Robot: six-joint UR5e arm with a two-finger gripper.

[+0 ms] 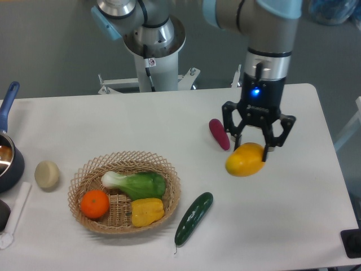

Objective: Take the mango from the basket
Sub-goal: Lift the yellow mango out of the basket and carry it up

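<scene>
The mango point(245, 160), yellow shading to orange, is held above the white table right of the basket point(127, 156), not in it. My gripper point(252, 148) stands tilted above the mango with its fingers spread. The fingertips hang at the mango's upper back edge. They hold it. The wicker basket stands at the front left and holds a round orange point(95, 204), a leafy green bok choy point(137, 184) and a yellow bell pepper point(147, 211).
A purple eggplant point(219, 134) lies just left of the gripper. A dark green cucumber point(193, 218) lies between the basket and the mango. A pale potato point(47, 174) and a blue-handled pot point(8, 160) are at the left edge. The robot base point(152, 45) stands behind the table.
</scene>
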